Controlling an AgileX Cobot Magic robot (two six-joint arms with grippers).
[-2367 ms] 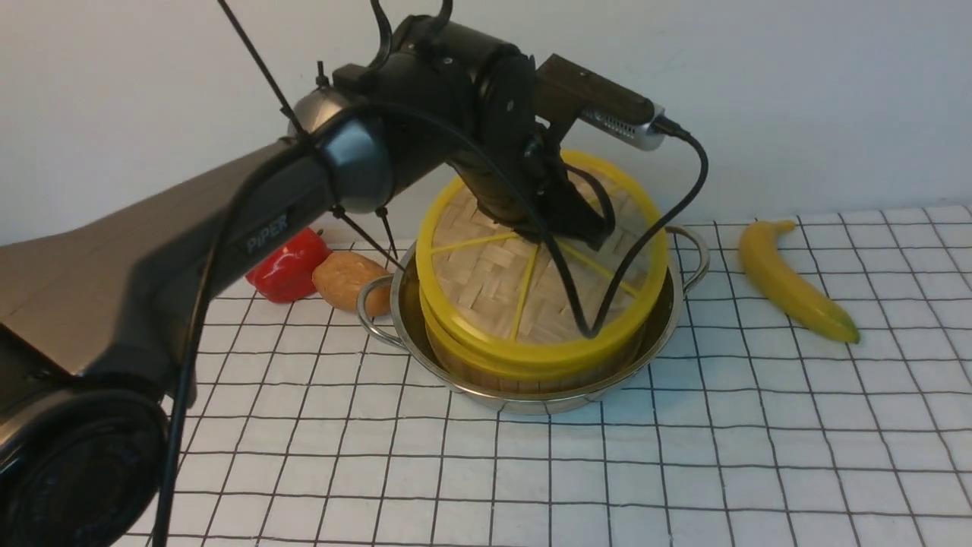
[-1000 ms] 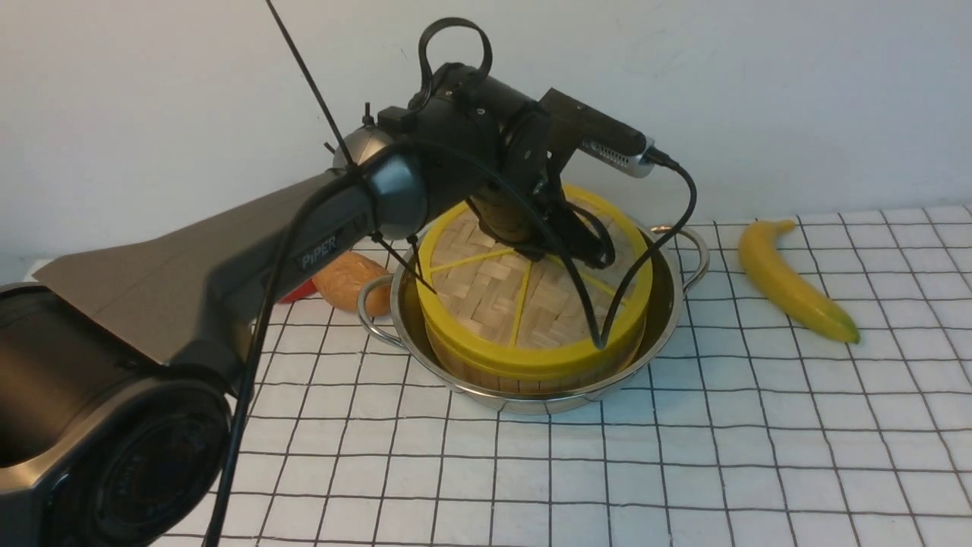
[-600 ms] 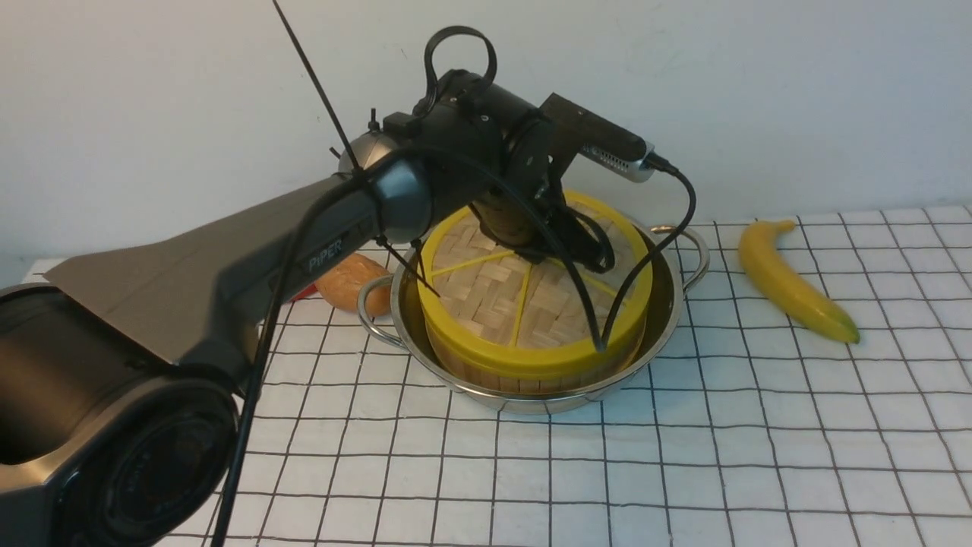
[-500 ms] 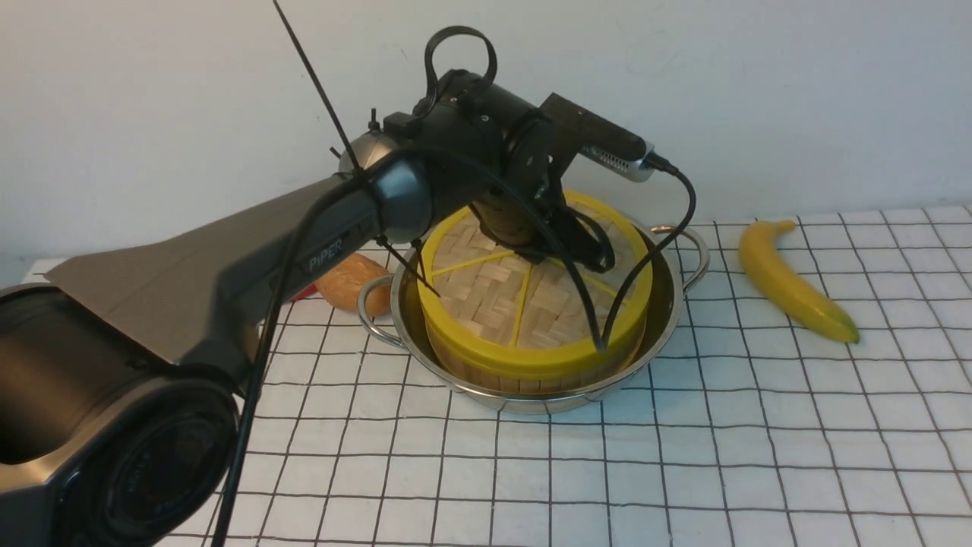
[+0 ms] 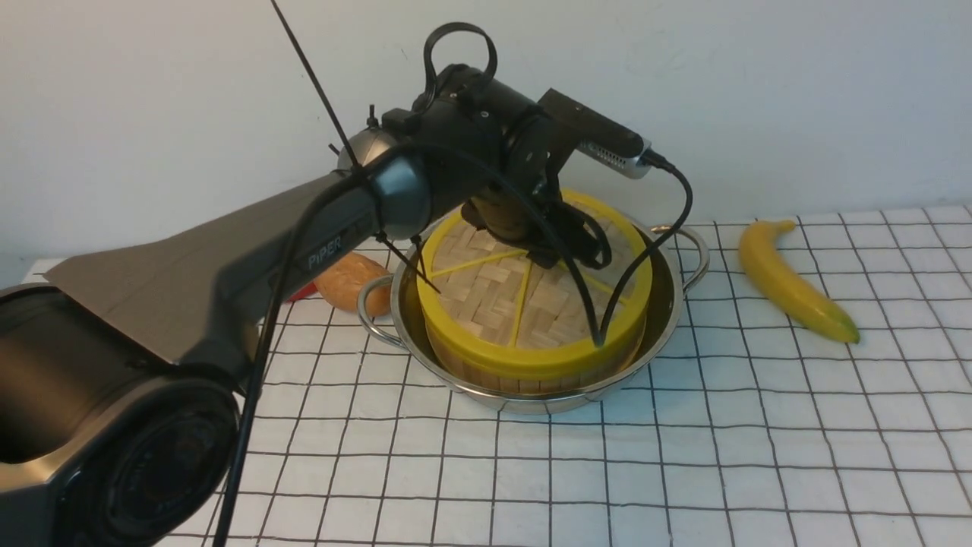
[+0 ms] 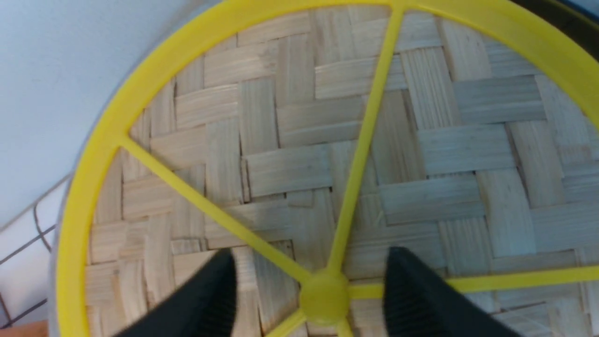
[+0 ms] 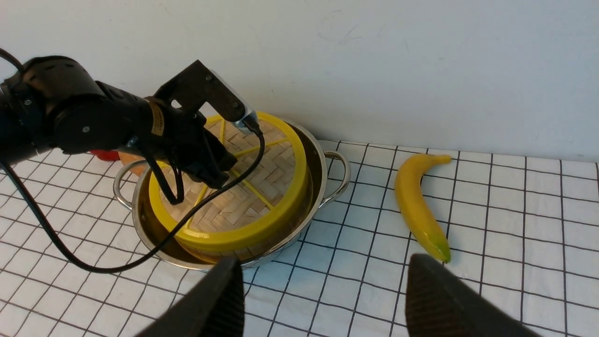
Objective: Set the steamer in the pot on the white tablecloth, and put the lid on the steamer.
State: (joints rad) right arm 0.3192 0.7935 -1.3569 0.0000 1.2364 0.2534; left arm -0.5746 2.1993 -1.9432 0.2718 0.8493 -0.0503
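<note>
The pot [image 5: 672,304] stands on the white tablecloth [image 5: 683,471] with the steamer [image 5: 497,376] inside it. The lid [image 5: 516,304] lies flat on the steamer, so its buns are hidden. My left gripper [image 5: 568,245] hovers low over the lid's centre. In the left wrist view it [image 6: 311,255] is open, its black fingers [image 6: 210,299] standing either side of the lid's yellow hub [image 6: 323,299] without gripping it. My right gripper [image 7: 323,267] is open and empty over the cloth in front of the pot [image 7: 323,173]; it is outside the front view.
A banana [image 5: 790,281] lies on the cloth right of the pot. A brown roll-like item [image 5: 345,281] and a sliver of a red pepper [image 5: 302,291] sit behind my left arm, left of the pot. A white wall runs close behind.
The lid, earlier tilted above the steamer, came down flat onto it. My left jaws have since spread apart off the hub, and the wrist has risen slightly.
</note>
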